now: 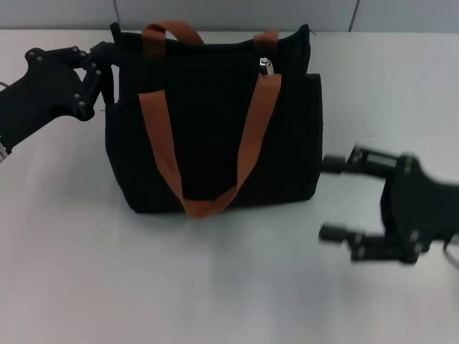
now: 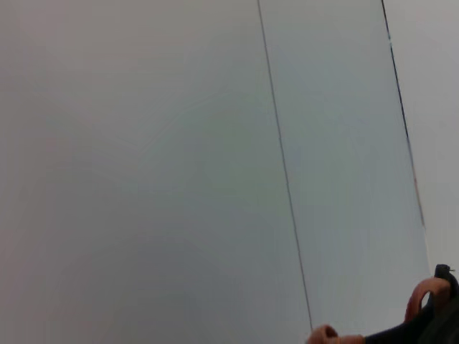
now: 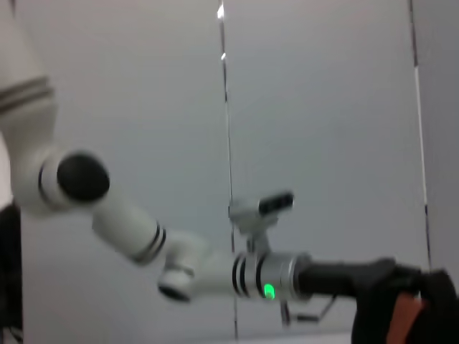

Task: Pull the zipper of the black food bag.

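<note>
The left hand (image 1: 102, 61) grips the black food bag (image 1: 215, 143) at its top corner, while the right hand (image 1: 333, 198) hovers spread wide beside it.

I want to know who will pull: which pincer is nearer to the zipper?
Neither clearly. The left pincer is at the bag's upper left corner; the right pincer, open, is beside its lower right. The zipper is top right.

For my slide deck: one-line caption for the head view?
Left pincer at black food bag's end; right pincer open beside it.
</note>
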`<state>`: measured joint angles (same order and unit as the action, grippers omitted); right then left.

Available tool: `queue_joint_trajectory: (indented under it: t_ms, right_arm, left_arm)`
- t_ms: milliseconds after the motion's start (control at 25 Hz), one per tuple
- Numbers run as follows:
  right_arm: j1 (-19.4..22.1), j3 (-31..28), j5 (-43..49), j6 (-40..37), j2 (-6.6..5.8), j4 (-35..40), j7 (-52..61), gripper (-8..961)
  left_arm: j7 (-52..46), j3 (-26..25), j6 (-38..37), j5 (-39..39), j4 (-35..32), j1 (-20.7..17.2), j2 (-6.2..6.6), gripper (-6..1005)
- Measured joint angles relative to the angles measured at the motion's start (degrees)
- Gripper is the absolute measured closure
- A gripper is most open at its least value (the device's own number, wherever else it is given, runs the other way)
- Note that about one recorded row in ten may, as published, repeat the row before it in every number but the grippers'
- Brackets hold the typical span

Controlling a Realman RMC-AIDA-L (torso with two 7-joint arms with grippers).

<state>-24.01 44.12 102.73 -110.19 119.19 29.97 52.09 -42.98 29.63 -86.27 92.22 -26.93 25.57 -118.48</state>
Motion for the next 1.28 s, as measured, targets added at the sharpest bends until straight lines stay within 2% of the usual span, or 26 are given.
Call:
queue_joint_trajectory:
  t_ms: [120, 200, 400, 640, 760, 840, 1000, 1080, 1120, 1200, 1280]
  right_arm:
    - [0.1, 0.0, 1.2, 1.9, -0.19, -3.3, -3.3, 281]
    - [0.0, 0.0, 4.4, 5.5, -0.2, -5.3, -4.8, 143]
    - [-1.0, 0.1, 8.1, 12.1, 0.17, -9.3, -6.8, 143]
    - [-1.5, 0.1, 8.0, 12.9, 0.14, -11.3, -9.0, 143]
    - [-1.4, 0.1, 7.9, 12.9, 0.19, -11.4, -9.2, 143]
    - [-1.5, 0.1, 7.8, 13.0, 0.2, -11.5, -9.2, 143]
    - [-1.8, 0.1, 7.7, 14.0, 0.25, -11.4, -9.2, 143]
    - [-2.1, 0.1, 7.7, 14.6, 0.3, -11.4, -9.2, 143]
    - [-2.3, 0.1, 7.7, 14.8, 0.3, -11.4, -9.2, 143]
    - [-2.8, 0.1, 7.7, 15.4, 0.32, -11.5, -9.2, 143]
    - [-2.9, 0.1, 7.7, 15.5, 0.33, -11.5, -9.2, 143]
  left_arm:
    - [-0.2, 0.1, 0.0, 0.1, 0.2, -0.2, 0.06, 971]
    - [-0.7, 0.4, 0.0, 0.3, 0.2, -0.2, 0.07, 971]
    - [-2.3, 1.6, 0.2, 0.7, 0.2, -0.5, 0.12, 953]
    - [-2.9, 1.6, 0.4, 0.4, 0.2, -1.1, 0.03, 900]
    - [-7.2, 1.7, 0.4, 0.7, -0.7, -1.2, 0.53, 873]
    - [-8.7, 1.8, 0.2, 0.9, -1.2, -1.2, 0.73, 811]
    - [-18.8, 3.0, -0.9, 4.1, -7.0, -2.1, 2.2, 688]
    - [-18.8, 3.0, -0.9, 4.1, -7.0, -2.1, 2.2, 529]
    - [-28.0, 3.8, -2.9, 7.7, -12.5, -2.7, 3.86, 450]
    - [-33.3, 3.7, -6.0, 9.5, -14.4, -2.7, 5.7, 379]
    - [-33.3, 3.7, -6.0, 9.5, -14.4, -2.7, 5.7, 308]
